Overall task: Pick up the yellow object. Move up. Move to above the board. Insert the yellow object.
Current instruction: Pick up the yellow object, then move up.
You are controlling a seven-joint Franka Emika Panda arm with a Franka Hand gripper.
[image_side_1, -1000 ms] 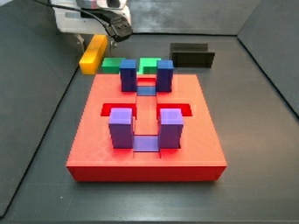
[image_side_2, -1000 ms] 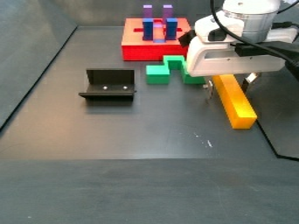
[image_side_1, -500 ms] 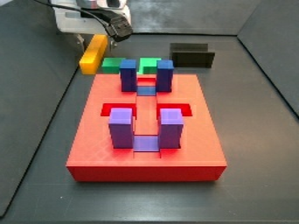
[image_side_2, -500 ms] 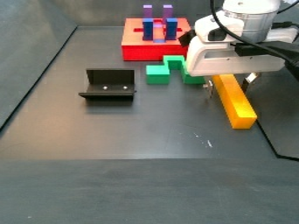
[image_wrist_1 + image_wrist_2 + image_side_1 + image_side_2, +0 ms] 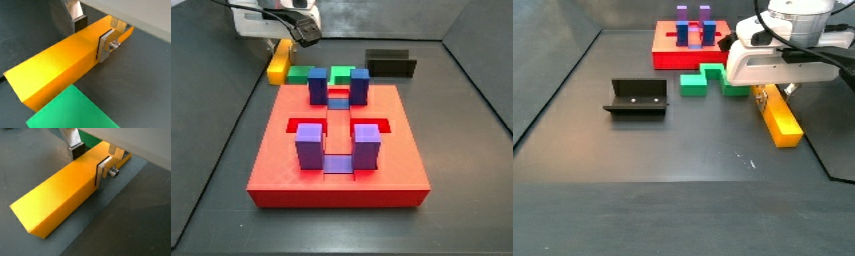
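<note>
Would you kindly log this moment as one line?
phase: grasp | hand: astride bar, shut | bar: on floor | board: bar not inserted

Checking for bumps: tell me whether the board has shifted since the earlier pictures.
No. The board keeps its spacing from the fixture in a side view; the gripper is away at the yellow object.

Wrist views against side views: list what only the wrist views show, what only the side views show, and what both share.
Only the wrist views: the silver fingers flanking the yellow bar on both sides, close up.
Only the side views: the red board with its purple and blue posts and the black fixture.
Shared: the gripper over the bar, and a green block.
</note>
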